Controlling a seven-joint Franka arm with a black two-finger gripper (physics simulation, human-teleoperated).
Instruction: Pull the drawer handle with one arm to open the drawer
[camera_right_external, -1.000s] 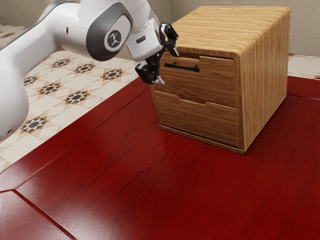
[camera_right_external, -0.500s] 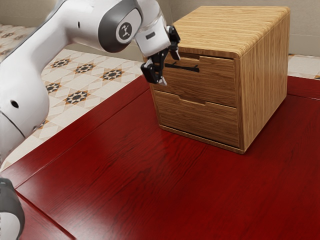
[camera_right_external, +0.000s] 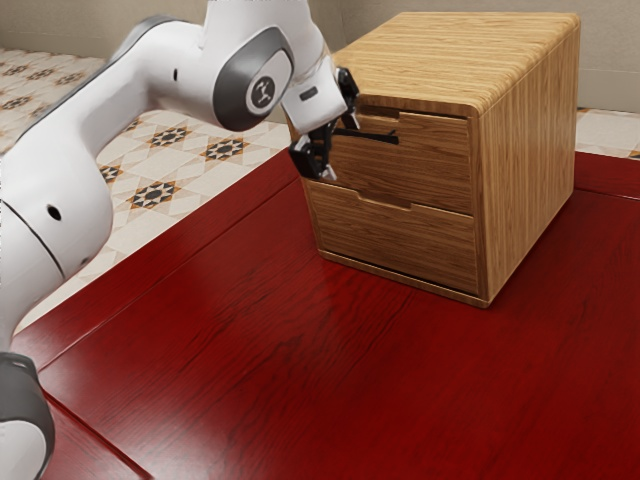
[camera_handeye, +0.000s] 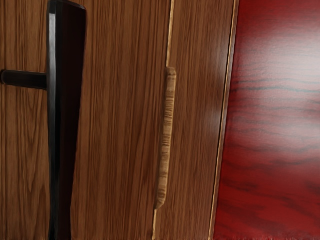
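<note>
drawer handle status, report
Gripper open, at the handle end on the exterior view's left. Top drawer shut, not yet pulled. Nothing blocking the pull.

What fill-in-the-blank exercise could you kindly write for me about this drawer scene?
1. The wooden cabinet has ___ drawers.
2. The black handle is mounted on the ___ drawer.
3. The cabinet stands on a table whose colour is ___.
4. The gripper, at the handle's end, is ___.

Missing words: two; upper; red; open.
</note>
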